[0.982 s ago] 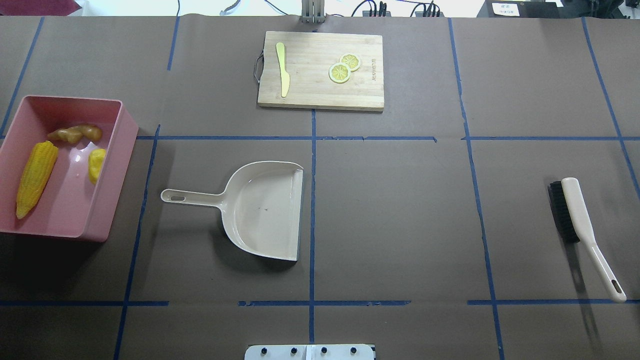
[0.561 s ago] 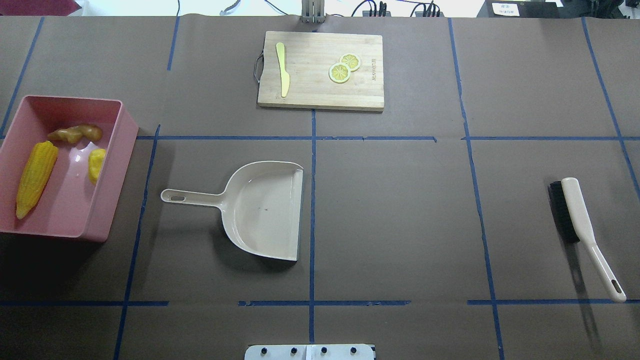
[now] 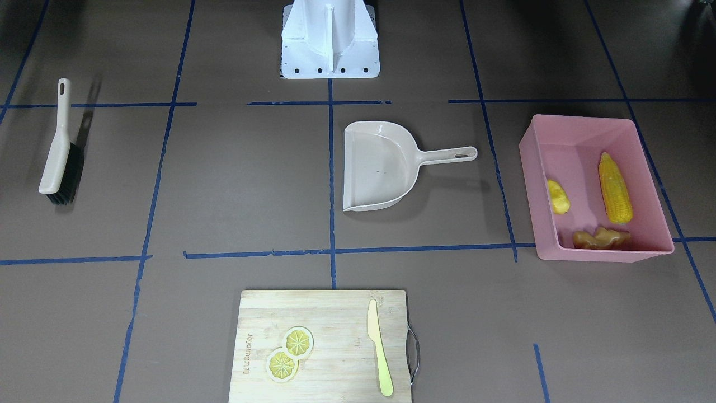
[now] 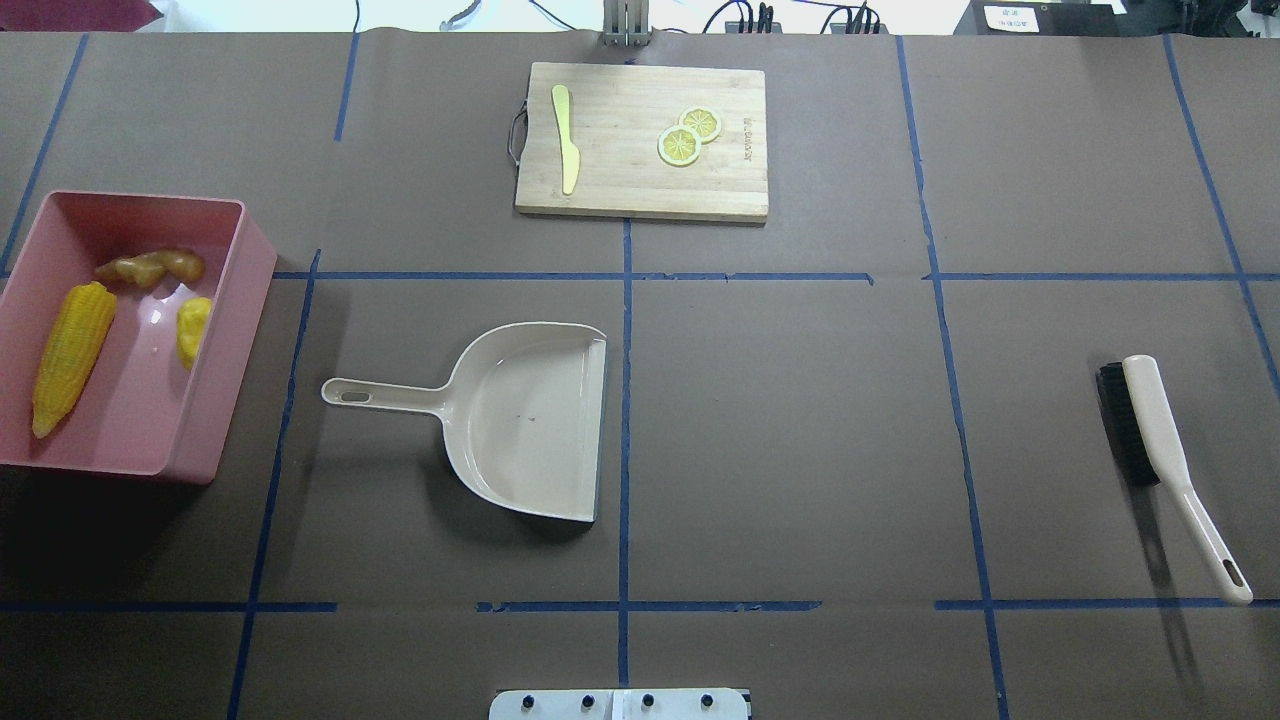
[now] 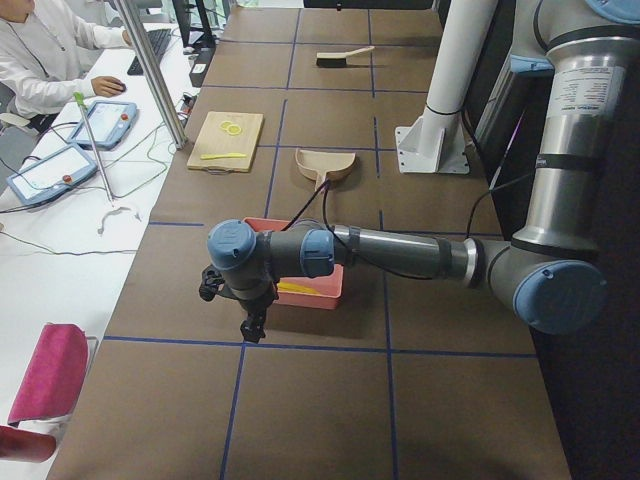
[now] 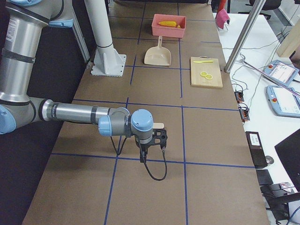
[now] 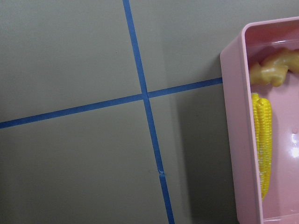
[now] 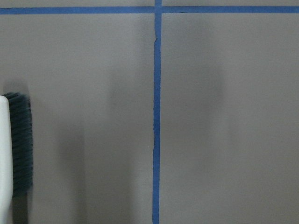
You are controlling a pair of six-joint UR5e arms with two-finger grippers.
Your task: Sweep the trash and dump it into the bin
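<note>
The trash lies inside the pink bin [image 4: 228, 370] at the table's left: a corn cob [image 4: 70, 355], a small yellow lumpy piece [image 4: 193, 330] and a ginger root [image 4: 150, 266]. The front view shows the same bin [image 3: 604, 254] holding the corn [image 3: 614, 187], lumpy piece [image 3: 558, 196] and ginger [image 3: 601, 239]. Neither arm appears in the overhead or front views. In the left side view my left gripper [image 5: 252, 325] hangs by the bin's near end. My right gripper [image 6: 159, 140] shows only in the right side view, near the brush. Both are wide open.
An empty beige dustpan [image 4: 520, 415] lies at mid-table with its handle toward the bin. A brush [image 4: 1150, 430] lies at the far right. A cutting board [image 4: 640, 140] with a pale knife [image 4: 566, 140] and lemon slices [image 4: 688, 135] sits at the far edge. A person sits beside the table.
</note>
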